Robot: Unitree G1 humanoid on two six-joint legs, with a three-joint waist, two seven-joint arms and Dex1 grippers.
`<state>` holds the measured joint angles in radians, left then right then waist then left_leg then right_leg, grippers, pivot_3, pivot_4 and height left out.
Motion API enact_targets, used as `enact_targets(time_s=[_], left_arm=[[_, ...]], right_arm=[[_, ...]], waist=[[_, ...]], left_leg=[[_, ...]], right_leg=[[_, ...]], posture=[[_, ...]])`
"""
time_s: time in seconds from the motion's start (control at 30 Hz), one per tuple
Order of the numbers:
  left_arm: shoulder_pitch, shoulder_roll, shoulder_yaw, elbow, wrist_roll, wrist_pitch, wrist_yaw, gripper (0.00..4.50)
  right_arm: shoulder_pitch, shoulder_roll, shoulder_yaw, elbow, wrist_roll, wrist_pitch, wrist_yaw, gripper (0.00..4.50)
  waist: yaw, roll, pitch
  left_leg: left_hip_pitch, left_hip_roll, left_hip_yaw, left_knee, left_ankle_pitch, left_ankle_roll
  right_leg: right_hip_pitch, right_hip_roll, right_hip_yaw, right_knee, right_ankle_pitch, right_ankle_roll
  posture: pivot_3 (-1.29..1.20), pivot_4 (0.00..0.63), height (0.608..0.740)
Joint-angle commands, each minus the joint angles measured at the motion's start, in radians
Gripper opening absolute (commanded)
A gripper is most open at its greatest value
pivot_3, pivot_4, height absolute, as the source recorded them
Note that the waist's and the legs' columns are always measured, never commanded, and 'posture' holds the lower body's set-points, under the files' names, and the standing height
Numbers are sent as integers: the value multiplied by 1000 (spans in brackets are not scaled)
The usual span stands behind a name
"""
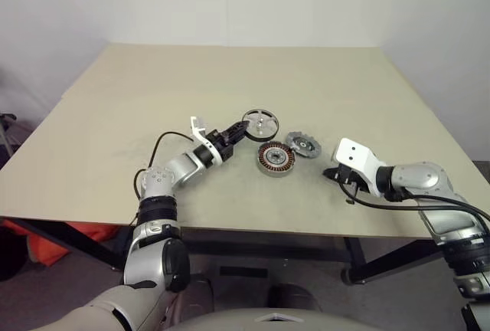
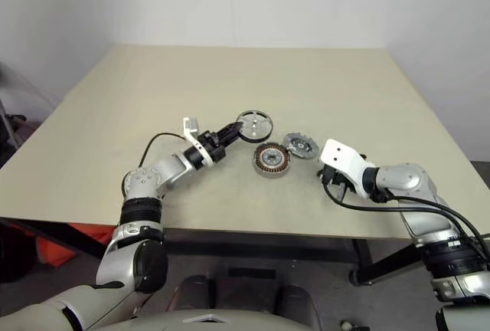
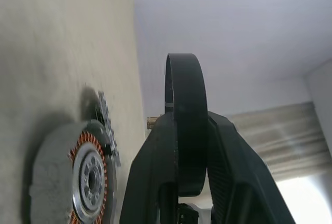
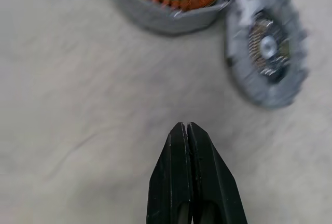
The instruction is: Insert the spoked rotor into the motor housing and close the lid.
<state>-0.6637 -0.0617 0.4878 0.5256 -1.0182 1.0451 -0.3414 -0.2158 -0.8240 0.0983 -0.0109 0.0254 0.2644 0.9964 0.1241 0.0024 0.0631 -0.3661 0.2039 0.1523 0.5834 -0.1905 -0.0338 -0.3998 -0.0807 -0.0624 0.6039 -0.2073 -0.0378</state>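
My left gripper [image 1: 243,129] is shut on the dark rim of the spoked rotor [image 1: 260,124], holding it off the table, behind and to the left of the motor housing. Seen from the left wrist, the rotor [image 3: 185,99] stands edge-on between the two black fingers [image 3: 155,182]. The motor housing [image 1: 276,158] sits on the table with its copper windings facing up. The lid [image 1: 303,145], a grey notched disc, leans against the housing's right side. My right gripper [image 1: 332,173] is shut and empty, low over the table to the right of both parts, its fingertips [image 4: 185,136] pressed together.
The beige table [image 1: 230,78] spreads wide behind and to the left of the parts. Its front edge [image 1: 253,230] runs just under both forearms. A black cable [image 1: 383,205] trails from the right wrist.
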Motion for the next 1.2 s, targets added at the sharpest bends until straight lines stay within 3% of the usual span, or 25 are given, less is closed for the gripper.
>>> enact_targets(time_s=[0.03,0.5,1.2], left_arm=[[-46,-13,-39,39,20,-2,-26,404],[-73,-25,-103,197,137,-35,-75,404],[-34,-11,-75,168,154,-45,-57,404]], right_arm=[[-4,2,-34,-64,19,15,-22,0],[20,10,-43,-114,24,51,-84,0],[-39,19,-16,-58,15,28,-85,0]], waist=[[0,0,0],[2,0,0],[2,0,0]], left_leg=[[0,0,0,0,0,0],[0,0,0,0,0,1],[2,-1,0,0,0,0]], right_leg=[[0,0,0,0,-1,3],[1,0,0,-1,2,-3],[5,-1,0,0,0,0]], posture=[[0,0,740],[0,0,740],[0,0,740]])
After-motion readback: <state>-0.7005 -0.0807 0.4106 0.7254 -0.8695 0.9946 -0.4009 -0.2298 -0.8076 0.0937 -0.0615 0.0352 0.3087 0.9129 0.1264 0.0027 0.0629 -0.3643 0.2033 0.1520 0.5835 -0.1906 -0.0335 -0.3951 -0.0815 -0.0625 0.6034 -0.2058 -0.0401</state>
